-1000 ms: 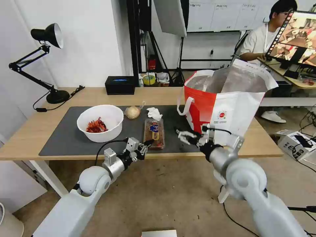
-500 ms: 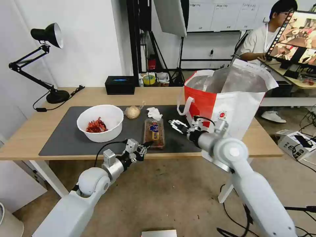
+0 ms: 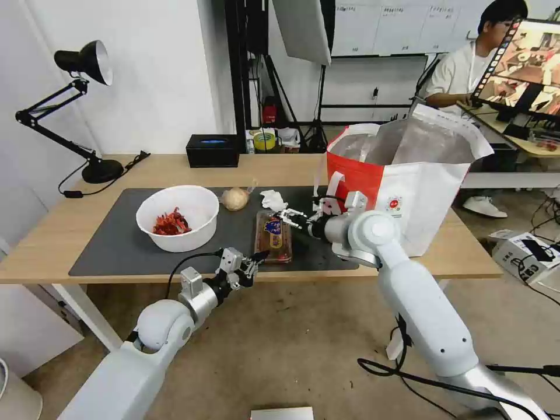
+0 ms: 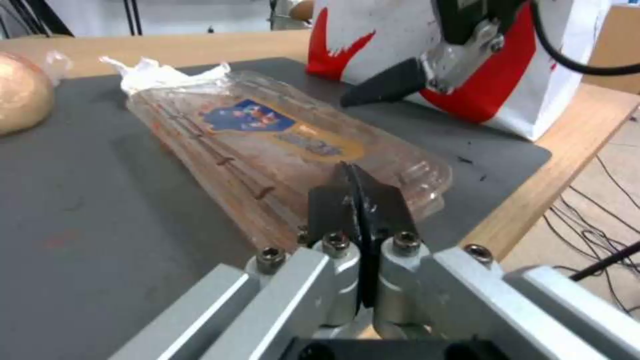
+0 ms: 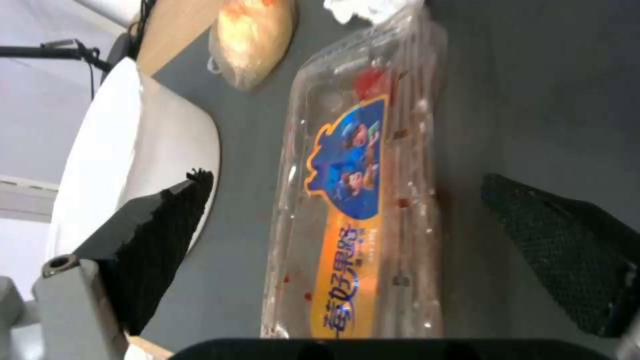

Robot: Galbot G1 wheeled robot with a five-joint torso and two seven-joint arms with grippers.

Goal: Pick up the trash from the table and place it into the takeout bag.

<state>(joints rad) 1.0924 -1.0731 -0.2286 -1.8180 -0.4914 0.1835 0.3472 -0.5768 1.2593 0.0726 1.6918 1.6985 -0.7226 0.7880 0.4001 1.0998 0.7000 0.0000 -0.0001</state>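
I have the right gripper [image 3: 290, 217] over the dark mat [image 3: 116, 245], hanging above the far right part of the clear tray [image 3: 273, 235], its jaws spread wide; in the right wrist view the two black fingers [image 5: 163, 235] straddle the tray [image 5: 360, 200] with bare mat on either side, and I cannot tell if either touches it. My left gripper [image 3: 256, 261] sits low at the table's [image 3: 58, 233] near edge, at about 7 o'clock from the tray, jaws pressed together on nothing; in the left wrist view its fingertips [image 4: 357, 200] reach over the tray's near end.

The tray lies flat on the mat with its blue and orange label up. The crumpled tissue [image 3: 273, 200] sits at 12 o'clock from it, at its far end, and the wrapped beige lump [image 3: 235, 199] at 10 o'clock. The white bowl [image 3: 178, 217] with red scraps stands at 9 o'clock, apart from the tray. The takeout bag [image 3: 402, 192] stands upright and open at 3 o'clock, on the right part of the table.
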